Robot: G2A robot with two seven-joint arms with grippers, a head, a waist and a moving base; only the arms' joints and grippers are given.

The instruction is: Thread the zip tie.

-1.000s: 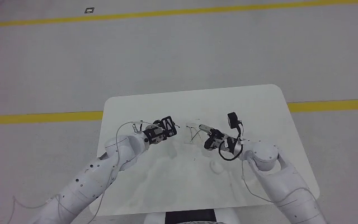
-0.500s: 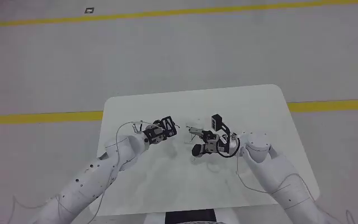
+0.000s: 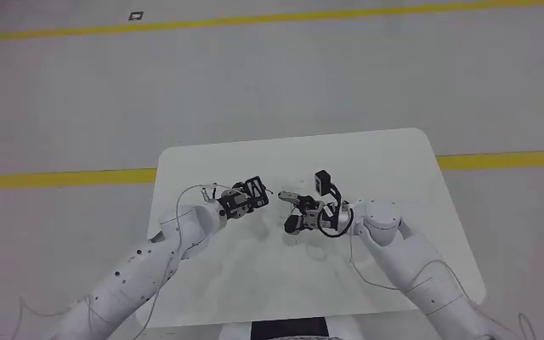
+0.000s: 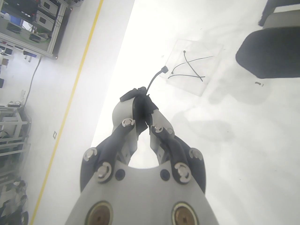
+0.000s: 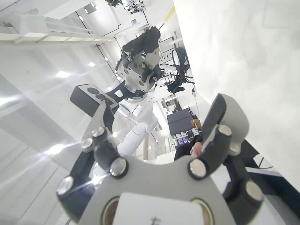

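Right gripper (image 3: 288, 212) swung closer to left gripper (image 4: 140, 92) holding zip tie (image 4: 155, 77).

Pale grey floor (image 3: 255, 85) surrounds the white table (image 3: 399, 153), crossed by yellow lines (image 3: 255, 19) beyond and beside it, an equipment rack (image 4: 30, 12) standing past them.

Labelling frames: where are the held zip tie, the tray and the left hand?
zip tie (image 4: 152, 78): left wrist view, mid-strap.
tray (image 4: 206, 49): left wrist view, bare corner.
left hand (image 4: 143, 94): left wrist view, between fingertips.
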